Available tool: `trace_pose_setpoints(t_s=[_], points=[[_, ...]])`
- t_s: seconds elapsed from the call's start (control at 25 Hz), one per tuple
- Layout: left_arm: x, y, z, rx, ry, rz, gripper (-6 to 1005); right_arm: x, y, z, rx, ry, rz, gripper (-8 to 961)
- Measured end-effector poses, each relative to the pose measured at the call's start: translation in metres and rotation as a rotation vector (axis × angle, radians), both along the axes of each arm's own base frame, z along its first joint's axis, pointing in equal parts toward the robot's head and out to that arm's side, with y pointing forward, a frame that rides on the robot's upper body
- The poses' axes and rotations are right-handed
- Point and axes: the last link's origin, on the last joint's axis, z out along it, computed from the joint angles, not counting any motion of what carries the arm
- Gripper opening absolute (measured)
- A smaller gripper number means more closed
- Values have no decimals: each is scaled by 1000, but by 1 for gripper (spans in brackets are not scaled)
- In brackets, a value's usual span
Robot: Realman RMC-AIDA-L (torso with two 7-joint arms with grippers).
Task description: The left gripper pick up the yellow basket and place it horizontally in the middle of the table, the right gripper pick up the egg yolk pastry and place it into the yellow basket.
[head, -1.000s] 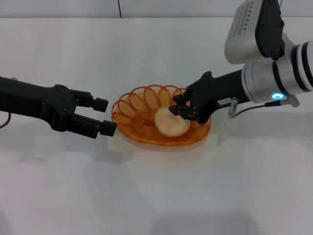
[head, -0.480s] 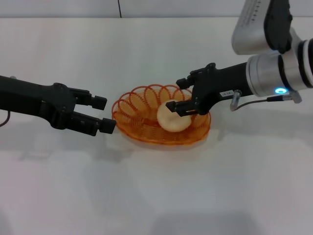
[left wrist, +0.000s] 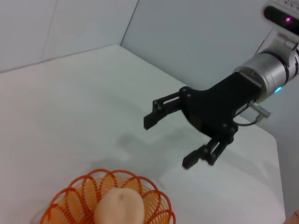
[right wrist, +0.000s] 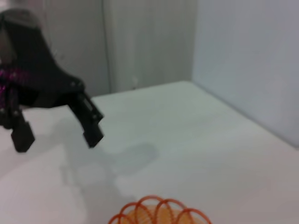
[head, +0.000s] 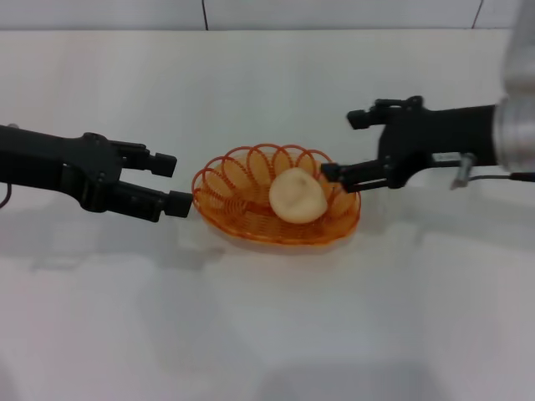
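Note:
The yellow basket (head: 238,190) lies flat in the middle of the table (head: 267,326), its long side across. The egg yolk pastry (head: 297,196) sits inside it, toward its right half. My right gripper (head: 343,146) is open and empty, just right of the basket's rim and slightly above it. My left gripper (head: 170,184) is open and empty, just left of the basket's rim, not touching. The left wrist view shows the basket (left wrist: 65,200), the pastry (left wrist: 119,207) and the right gripper (left wrist: 168,142). The right wrist view shows the basket's rim (right wrist: 159,210) and the left gripper (right wrist: 58,139).
A white wall with vertical seams (head: 204,13) runs along the table's far edge. The right arm's silver segment (head: 514,134) reaches in from the right edge, with a thin cable (head: 493,177) hanging under it.
My right gripper let go of the pastry, opened and drew back to the right, out of the basket. The pastry stays in the basket. My left gripper stayed where it was.

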Motion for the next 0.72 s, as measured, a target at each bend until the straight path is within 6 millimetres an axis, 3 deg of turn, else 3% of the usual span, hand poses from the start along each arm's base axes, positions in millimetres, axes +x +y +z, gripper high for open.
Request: trace_pose_setpoints(t_s=[0.16,0.36,0.72], points=[[0,0,-1,1,-3,-6,888,19,-2,18,43,73,-33,824],[-4,-1,2,26,-11,-5,888,49,-11,44,39,169,-68,874],[-16,-10,3,61,-22,-21,888,79,-32,63,-23,231,-84,873]])
